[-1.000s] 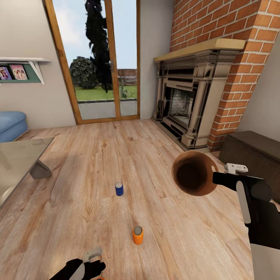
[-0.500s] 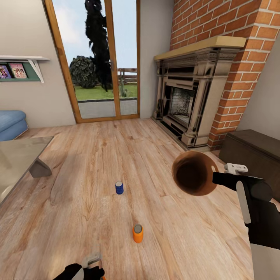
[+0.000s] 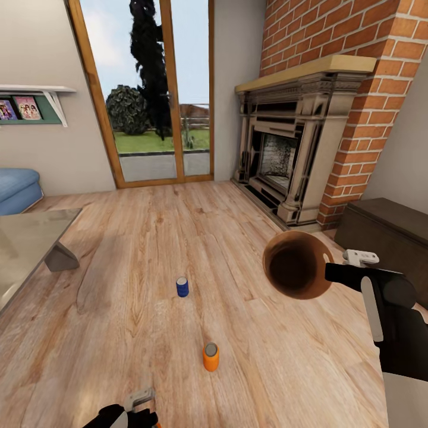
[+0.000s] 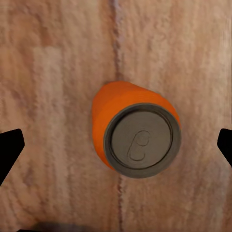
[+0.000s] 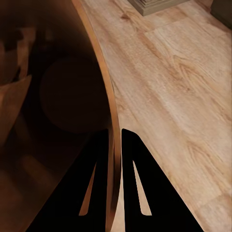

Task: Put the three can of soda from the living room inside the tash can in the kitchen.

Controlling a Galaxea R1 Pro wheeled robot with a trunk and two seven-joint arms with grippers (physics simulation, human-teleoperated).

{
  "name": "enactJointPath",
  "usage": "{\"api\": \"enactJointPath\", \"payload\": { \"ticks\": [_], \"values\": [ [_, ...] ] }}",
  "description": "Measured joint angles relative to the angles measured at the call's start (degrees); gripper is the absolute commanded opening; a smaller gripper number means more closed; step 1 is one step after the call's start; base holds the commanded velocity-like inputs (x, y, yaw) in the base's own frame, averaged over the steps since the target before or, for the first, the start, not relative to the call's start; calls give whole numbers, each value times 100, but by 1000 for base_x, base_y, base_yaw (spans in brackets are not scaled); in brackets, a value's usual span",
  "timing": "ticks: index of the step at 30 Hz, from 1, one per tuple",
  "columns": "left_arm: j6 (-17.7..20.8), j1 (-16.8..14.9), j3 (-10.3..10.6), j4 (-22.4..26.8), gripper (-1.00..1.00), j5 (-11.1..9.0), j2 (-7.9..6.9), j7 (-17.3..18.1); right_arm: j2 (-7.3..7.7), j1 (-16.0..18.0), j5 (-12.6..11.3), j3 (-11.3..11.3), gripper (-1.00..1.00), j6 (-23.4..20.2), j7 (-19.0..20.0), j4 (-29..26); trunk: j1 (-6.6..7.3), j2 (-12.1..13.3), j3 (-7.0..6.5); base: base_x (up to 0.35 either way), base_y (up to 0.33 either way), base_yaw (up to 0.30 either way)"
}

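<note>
In the left wrist view an orange can of soda with a grey top stands on the wood floor, straight below my left gripper. The gripper is open, with its black fingertips wide apart on either side of the can. In the head view this gripper is at the bottom edge. Another orange can and the dark blue can stand on the floor ahead. My right gripper is shut on the rim of the trash can, held off the floor with its brown inside facing the head camera.
This is the living room. A glass-topped low table and a blue sofa are at the left. The brick fireplace and a dark chest stand at the right. Wood-framed glass doors are ahead.
My left gripper has sunk lower toward the bottom edge of the head view. The right arm, the trash can and the two cans ahead have stayed put.
</note>
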State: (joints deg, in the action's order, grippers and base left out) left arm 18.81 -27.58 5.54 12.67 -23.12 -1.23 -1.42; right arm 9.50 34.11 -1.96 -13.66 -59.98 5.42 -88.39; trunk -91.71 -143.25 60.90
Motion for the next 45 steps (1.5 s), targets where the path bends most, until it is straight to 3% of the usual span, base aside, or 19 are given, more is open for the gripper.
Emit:
{"api": "enactJointPath", "payload": {
  "ticks": [8,33,41,45],
  "values": [
    [-123,0,0,1,100,-3,0,-21,0,-2,9,0,-100,0,-1,6,-16,-7,132,0,0,0],
    [-240,-1,8,7,100,1,97,-17,0,-4,-13,1,-100,0,1,0,-15,-8,133,0,0,0],
    [-261,-1,7,7,100,1,103,-16,0,-5,-2,1,-100,0,1,5,-37,-18,310,0,0,0],
    [-352,-2,3,7,100,1,99,-19,0,-4,-8,3,-100,0,1,-1,-36,-19,310,0,0,0]
  ]
}}
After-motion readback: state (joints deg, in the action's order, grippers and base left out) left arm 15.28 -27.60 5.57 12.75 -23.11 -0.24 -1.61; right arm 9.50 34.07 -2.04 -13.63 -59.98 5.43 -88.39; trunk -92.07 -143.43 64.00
